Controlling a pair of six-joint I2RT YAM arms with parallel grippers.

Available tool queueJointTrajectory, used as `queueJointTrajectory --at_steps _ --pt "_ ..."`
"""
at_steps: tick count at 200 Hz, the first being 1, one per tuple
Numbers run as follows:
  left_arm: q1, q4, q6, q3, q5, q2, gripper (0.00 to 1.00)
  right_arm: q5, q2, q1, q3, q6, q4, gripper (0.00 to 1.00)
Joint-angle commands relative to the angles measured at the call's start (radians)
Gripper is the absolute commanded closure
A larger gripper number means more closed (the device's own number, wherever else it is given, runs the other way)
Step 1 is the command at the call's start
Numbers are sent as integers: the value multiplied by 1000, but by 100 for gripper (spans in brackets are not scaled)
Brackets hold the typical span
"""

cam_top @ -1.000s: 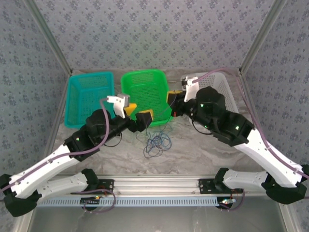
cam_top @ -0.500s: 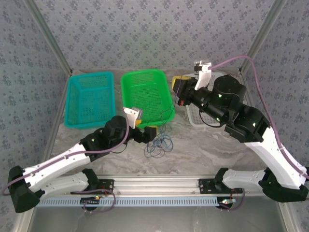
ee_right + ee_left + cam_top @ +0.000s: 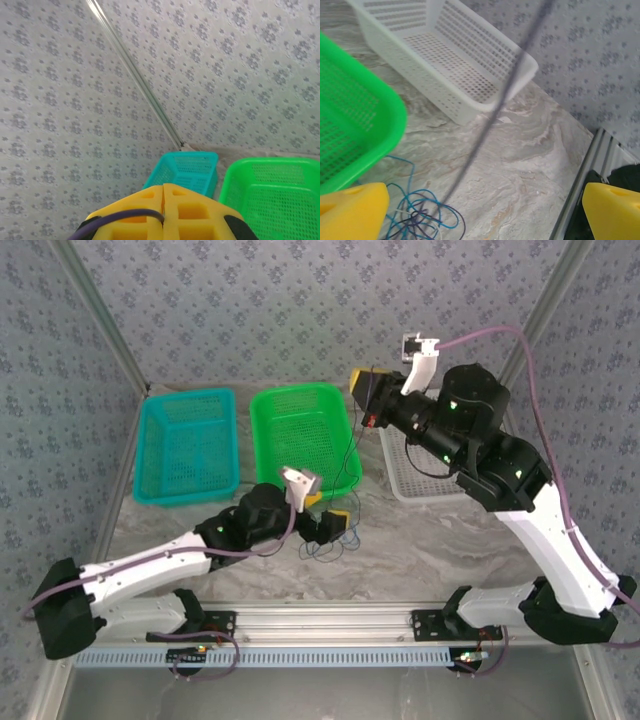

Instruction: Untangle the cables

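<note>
While the right gripper [image 3: 163, 196] pinches what seems the dark cable [image 3: 496, 112], the spread left gripper [image 3: 482, 212] flanks the tangle [image 3: 422, 220]; pulling could cinch knots.

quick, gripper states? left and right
left gripper: open, holding nothing, fingers wide apart over the cable tangle
right gripper: shut on the dark cable, which runs down to the tangle
</note>
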Motion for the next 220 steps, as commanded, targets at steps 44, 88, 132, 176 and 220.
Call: queueJointTrajectory --at_steps 44,88,132,176,220 --pt "-12 140 106 57 -75 110 4 -130 12 -38 93 64 18 100" --pt "-12 149 90 120 -124 224 22 -201 6 -58 103 119 55 100" --pt "-12 75 76 184 -211 330 38 -195 -3 -81 140 132 50 100" --pt "-12 29 62 194 -208 415 45 -201 -7 -136 205 130 23 100" --pt "-12 2 51 159 -233 441 50 -239 18 -282 366 99 -86 100"
